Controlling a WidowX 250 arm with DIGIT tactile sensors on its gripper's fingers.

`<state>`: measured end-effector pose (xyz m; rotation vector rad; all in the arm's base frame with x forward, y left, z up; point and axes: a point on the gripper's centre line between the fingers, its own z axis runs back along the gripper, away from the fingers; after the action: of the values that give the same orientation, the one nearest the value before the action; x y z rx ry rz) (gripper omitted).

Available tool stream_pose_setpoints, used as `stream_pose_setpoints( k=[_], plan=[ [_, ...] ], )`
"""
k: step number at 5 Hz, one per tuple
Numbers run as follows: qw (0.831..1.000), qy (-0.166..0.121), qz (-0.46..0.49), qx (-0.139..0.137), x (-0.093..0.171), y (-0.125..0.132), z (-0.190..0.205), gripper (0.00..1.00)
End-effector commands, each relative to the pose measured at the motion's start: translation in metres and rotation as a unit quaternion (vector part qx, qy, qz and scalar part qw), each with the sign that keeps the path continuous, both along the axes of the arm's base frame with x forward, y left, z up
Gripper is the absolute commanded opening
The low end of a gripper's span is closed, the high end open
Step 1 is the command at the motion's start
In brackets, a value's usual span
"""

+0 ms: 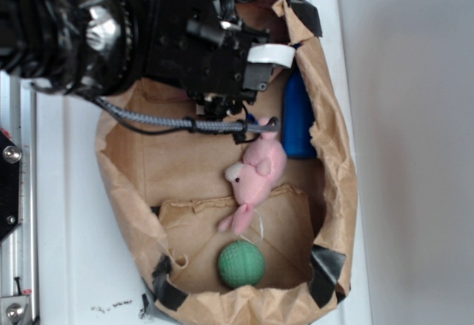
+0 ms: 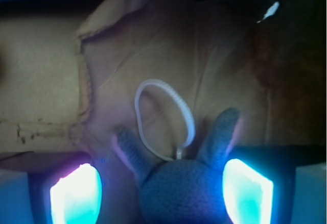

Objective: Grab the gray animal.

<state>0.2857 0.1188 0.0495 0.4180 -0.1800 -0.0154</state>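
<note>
The gray animal is a dark-gray plush with two upright ears and a pale string loop. It lies on brown paper at the bottom middle of the wrist view. My gripper is open around it, with the plush between the two glowing fingertips. The right fingertip is close beside the plush, and the left fingertip stands apart from it. In the exterior view the black arm reaches into the paper-lined bin from the upper left and hides most of the gray animal.
The brown paper bin has raised crumpled walls all round. Inside it a pink plush animal lies just below the arm. A green ball sits near the bottom wall and a blue object leans at the right wall.
</note>
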Motion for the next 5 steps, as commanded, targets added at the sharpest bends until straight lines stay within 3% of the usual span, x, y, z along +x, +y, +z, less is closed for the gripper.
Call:
stream_pose_setpoints(
  k=[1, 4, 5],
  plan=[
    [1.0, -0.027, -0.003, -0.004, -0.004, -0.013, 0.018, 0.0],
    [0.999, -0.034, -0.014, -0.013, -0.007, -0.014, 0.019, 0.0],
    [0.996, -0.051, -0.035, -0.071, -0.025, -0.032, 0.06, 0.0]
  ],
)
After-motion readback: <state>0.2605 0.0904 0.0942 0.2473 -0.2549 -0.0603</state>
